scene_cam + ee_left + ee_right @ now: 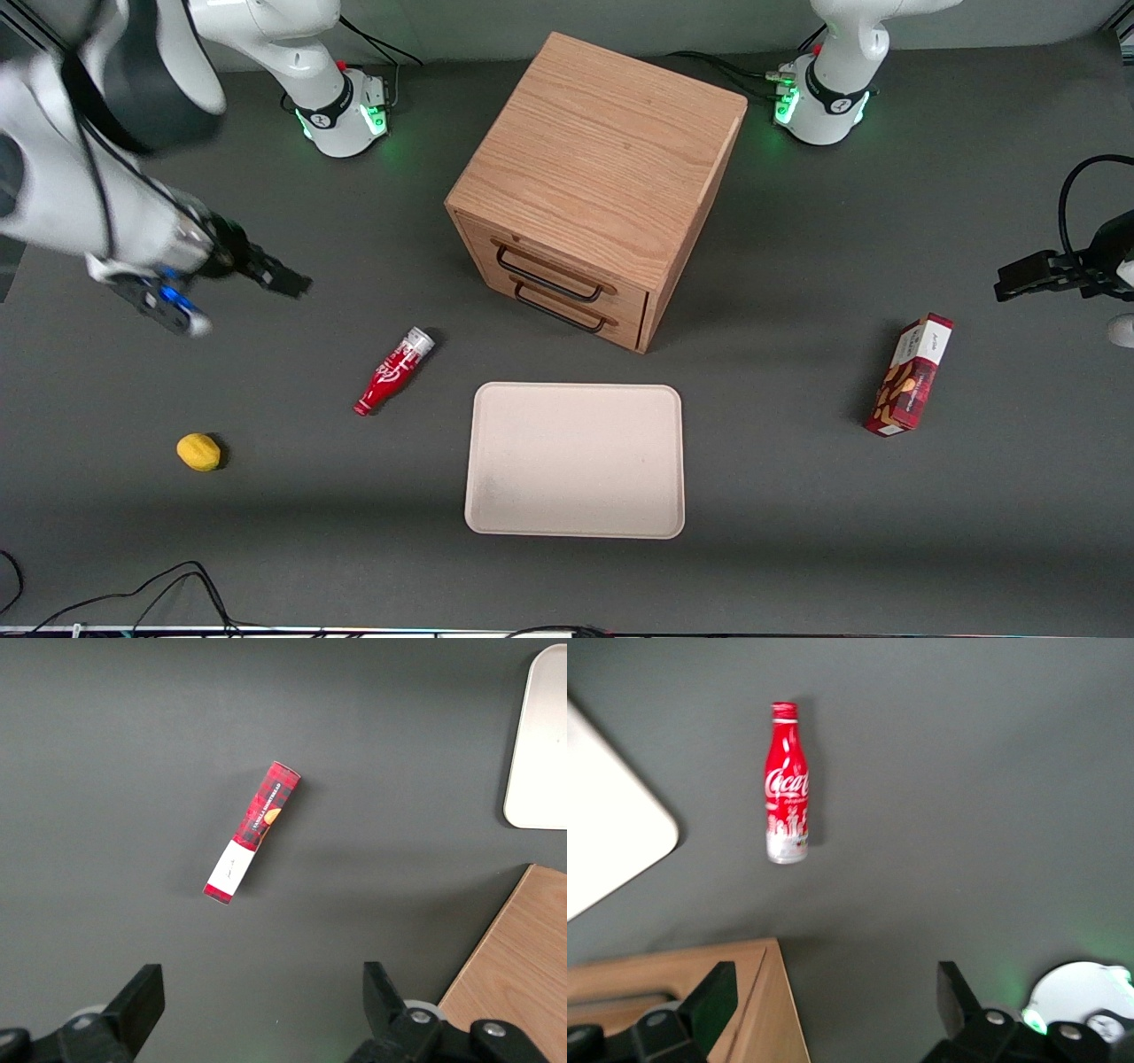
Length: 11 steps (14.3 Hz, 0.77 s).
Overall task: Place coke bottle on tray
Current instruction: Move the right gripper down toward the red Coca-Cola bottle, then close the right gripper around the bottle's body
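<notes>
On the dark table [797, 549] the bottle [392, 370] lies on its side, close to the tray [576, 523] but not touching it. Its silver end points toward the wooden cabinet [595, 168] and its red neck points toward the front camera. The tray sits in front of the cabinet's drawers. The pincer [833, 1010] hangs in the air above the table, apart from the bottle, with its two fingers spread wide and nothing between them. A yellow lemon [199, 451] sits toward the working arm's end. A red box [911, 375] lies toward the parked arm's end.
</notes>
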### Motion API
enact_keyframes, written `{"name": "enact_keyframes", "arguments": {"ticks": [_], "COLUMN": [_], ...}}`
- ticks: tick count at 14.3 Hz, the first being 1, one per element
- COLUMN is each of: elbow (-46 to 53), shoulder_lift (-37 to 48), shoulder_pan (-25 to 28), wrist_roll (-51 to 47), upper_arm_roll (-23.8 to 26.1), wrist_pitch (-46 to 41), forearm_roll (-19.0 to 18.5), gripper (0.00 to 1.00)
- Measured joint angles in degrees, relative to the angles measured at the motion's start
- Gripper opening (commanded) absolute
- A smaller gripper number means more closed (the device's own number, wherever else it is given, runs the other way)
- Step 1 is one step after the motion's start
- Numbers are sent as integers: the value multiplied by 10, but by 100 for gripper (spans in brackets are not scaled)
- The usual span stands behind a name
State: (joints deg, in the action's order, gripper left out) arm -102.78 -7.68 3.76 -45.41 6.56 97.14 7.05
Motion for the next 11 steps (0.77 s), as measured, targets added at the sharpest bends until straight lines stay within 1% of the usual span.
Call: {"name": "enact_keyframes", "arguments": {"ticks": [4,8,11], "elbow": [-50,-81,-95], "shoulder_lift": [-92,-148,-181], "shoulder_pan": [3,12,16], "wrist_roll": [-50,-76,-84], "upper_arm_roll": [10,15,17], "wrist_pitch": [141,264,333], "forearm_roll": [0,0,0], "gripper": [100,100,100]}}
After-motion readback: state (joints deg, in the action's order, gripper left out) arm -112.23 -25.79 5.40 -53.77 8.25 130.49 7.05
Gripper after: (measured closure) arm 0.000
